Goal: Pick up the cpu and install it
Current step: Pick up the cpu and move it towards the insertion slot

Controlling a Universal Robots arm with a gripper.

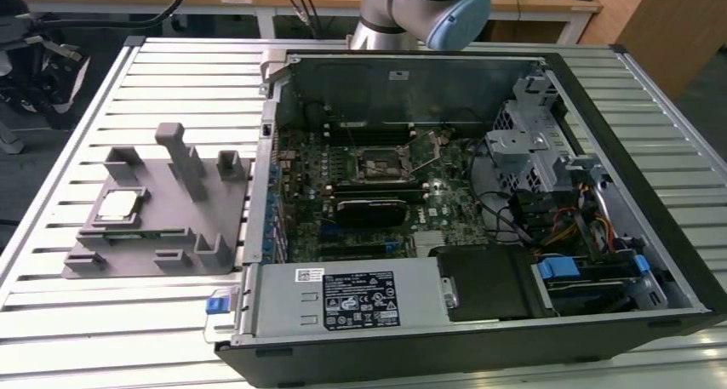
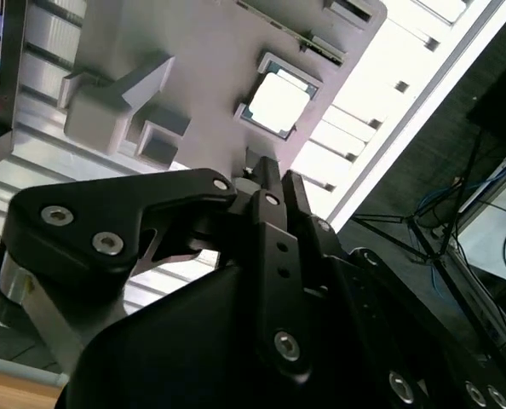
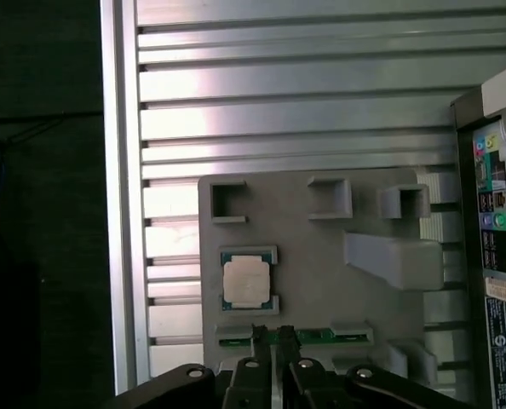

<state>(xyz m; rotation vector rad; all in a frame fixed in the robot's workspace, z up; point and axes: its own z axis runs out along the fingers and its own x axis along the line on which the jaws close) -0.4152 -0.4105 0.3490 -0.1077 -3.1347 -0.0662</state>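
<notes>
One cpu point(image 1: 119, 204) lies flat in the grey tray point(image 1: 125, 263) on the surface point(image 1: 170, 74), at nine o'clock from the open computer case point(image 1: 477, 355), while my jaws, closed and empty, hang above the tray with the chip just ahead of their tips.

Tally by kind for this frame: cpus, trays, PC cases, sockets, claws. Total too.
cpu: 1
tray: 1
case: 1
socket: 1
claw: 1
Total: 5
</notes>
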